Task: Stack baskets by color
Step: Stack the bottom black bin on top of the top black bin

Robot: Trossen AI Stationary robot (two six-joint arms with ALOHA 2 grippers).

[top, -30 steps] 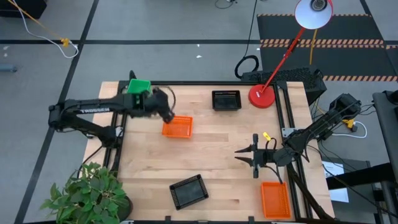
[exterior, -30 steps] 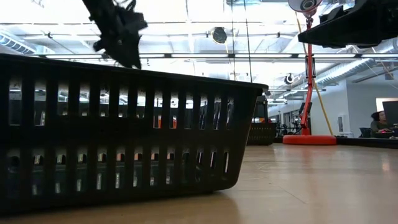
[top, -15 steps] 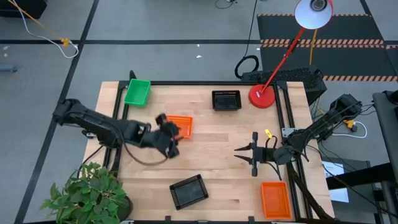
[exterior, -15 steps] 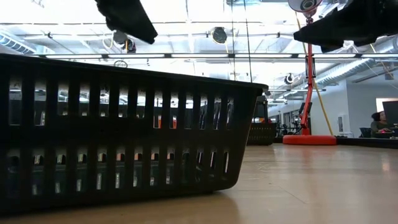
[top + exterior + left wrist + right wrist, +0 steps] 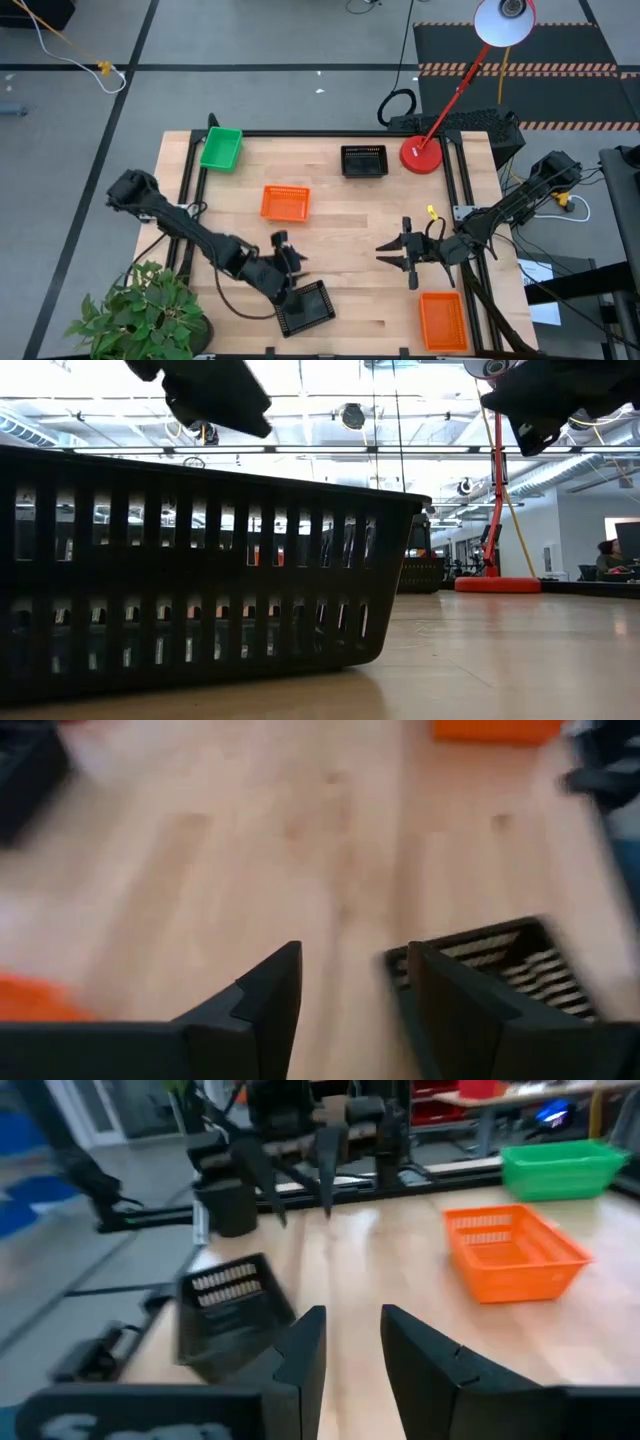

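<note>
High view is showing the left hand (image 5: 283,250) hanging spread and empty just beside the near black basket (image 5: 305,307) on the table (image 5: 350,215), while the right hand (image 5: 398,252) is hovering spread near the front orange basket (image 5: 442,320), holding nothing.

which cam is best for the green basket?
High view: the green basket shows whole at the table's far left corner, clear of both arms. Right wrist view catches it side-on at the frame edge. Low and left wrist views don't show it.
</note>
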